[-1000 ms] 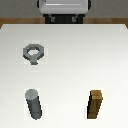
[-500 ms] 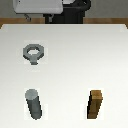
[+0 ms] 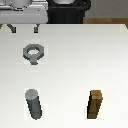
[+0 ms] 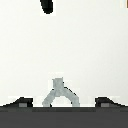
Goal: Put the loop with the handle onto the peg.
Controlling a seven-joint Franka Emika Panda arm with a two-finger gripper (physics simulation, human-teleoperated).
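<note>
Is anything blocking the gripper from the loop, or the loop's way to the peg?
Nothing visible. The gripper is open near the loop, with only bare table between them. The stretch from the loop to the peg is bare too. The wooden block stands well off toward the exterior view's right.

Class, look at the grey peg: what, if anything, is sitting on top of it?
Nothing sits on the peg; its flat top is bare. The loop with the handle lies apart on the table, below the gripper. The table around the peg's base is bare.
</note>
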